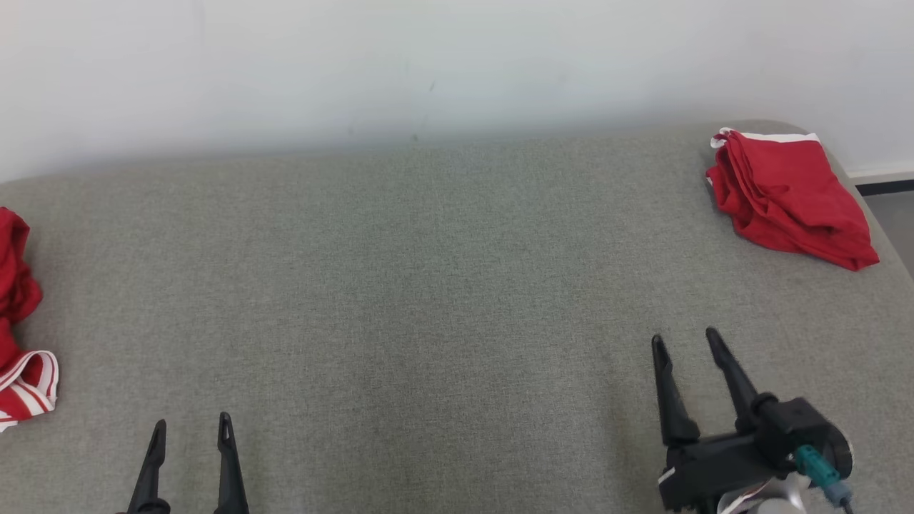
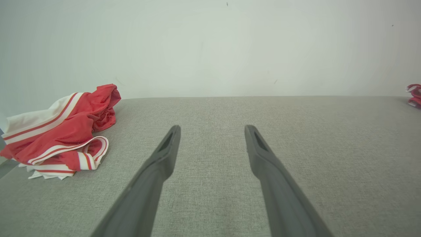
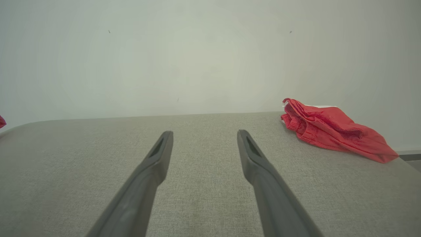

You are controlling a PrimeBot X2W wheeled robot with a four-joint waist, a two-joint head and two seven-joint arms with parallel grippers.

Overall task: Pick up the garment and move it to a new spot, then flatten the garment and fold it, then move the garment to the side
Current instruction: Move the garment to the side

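Grey fabric desk [image 1: 428, 285] | our left jaws and right jaws stand apart, empty | crumpled red-and-white garment [image 2: 62, 135] left of left jaws | folded red garment [image 1: 785, 200] beyond right jaws, rightward

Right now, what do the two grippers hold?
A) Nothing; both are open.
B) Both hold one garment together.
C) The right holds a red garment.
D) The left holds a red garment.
A: the left gripper and right gripper stand open over the grey surface, apart from the striped red garment at the left edge and the other red garment at the far right corner.
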